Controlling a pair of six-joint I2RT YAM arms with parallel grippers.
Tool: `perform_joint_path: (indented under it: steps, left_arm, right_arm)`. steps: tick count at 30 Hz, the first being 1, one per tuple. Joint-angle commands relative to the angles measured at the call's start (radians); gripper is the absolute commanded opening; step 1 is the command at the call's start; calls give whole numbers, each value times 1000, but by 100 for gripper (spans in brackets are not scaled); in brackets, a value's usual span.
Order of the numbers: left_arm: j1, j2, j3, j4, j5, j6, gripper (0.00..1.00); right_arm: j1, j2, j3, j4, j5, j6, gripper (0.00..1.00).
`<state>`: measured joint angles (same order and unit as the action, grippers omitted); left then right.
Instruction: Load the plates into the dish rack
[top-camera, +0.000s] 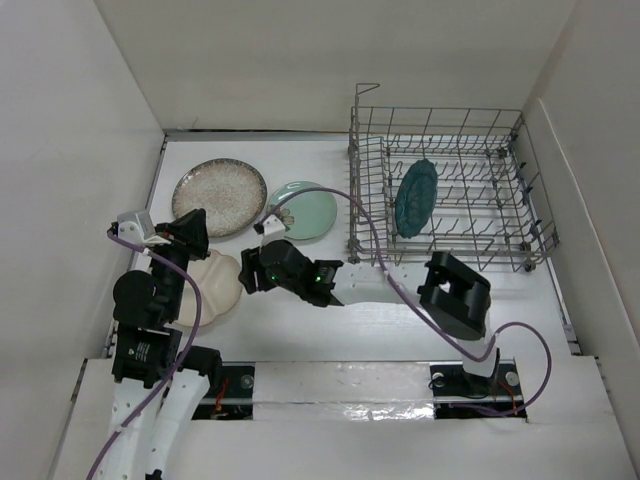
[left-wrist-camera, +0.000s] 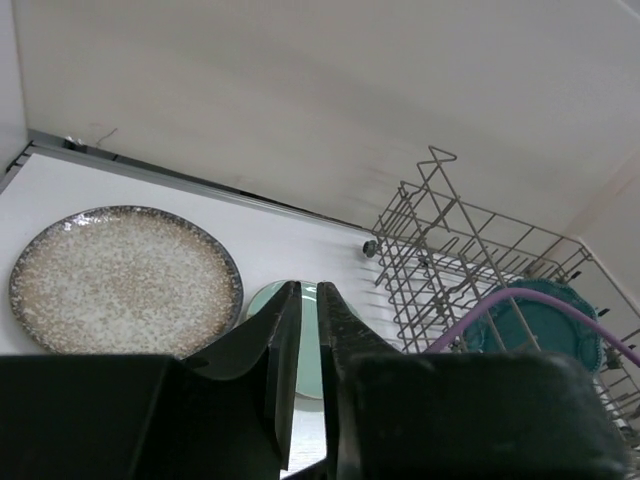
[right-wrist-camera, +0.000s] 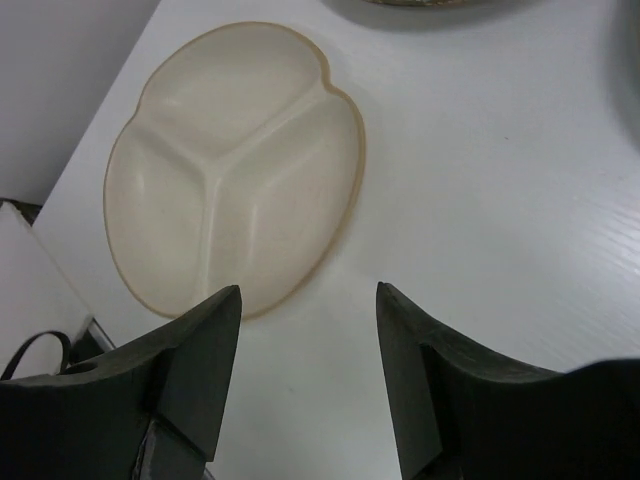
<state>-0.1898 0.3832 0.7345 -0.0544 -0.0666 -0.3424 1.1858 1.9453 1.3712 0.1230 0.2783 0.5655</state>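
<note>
**1 plate racked, 3 on the counter**

The teal plate (top-camera: 415, 198) stood on edge in the dish rack (top-camera: 470, 150) at upper right. The speckled plate (top-camera: 219, 196), mint plate (top-camera: 305, 210) and cream plate (right-wrist-camera: 235, 160) lay on the counter (top-camera: 540, 290) at left. The left tool (left-wrist-camera: 309, 290) was narrowed to a slit, empty. The right tool (right-wrist-camera: 308, 295) gaped wide, empty, just beside the cream plate.

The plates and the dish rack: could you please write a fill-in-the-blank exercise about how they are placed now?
1. The dish rack holds only ____ plate, the dark teal plate.
2. The cream divided plate has ____ sections.
3. The mint plate lies ____ the speckled plate and the dish rack.
4. The jaws of the right gripper stand ____.
Missing words: one; three; between; open.
</note>
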Motion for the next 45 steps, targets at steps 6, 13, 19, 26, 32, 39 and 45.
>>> perform_joint_path:
  steps: [6,13,19,26,32,39,45]
  left_arm:
    - [0,-15,16,36,11,6,21]
    - [0,-15,16,34,24,8,22]
    - [0,-17,16,36,24,8,22]
    - [0,-20,17,33,19,10,22]
    - [0,-23,16,33,17,11,22]
    - [0,-21,16,34,16,10,22]
    - [0,-20,16,34,14,10,22]
  right_arm:
    - [-11,227,225,-17,15,51,64]
    - [-11,386,376,-115,26,39,63]
    - [-11,454,420,-120,-11,63,59]
    - [-11,465,365,-83,-21,93,18]
    - [-11,408,302,-48,10,80,0]
    - [-11,132,132,65,94,10,0]
    - [-57,-78,46,89,107,-36,0]
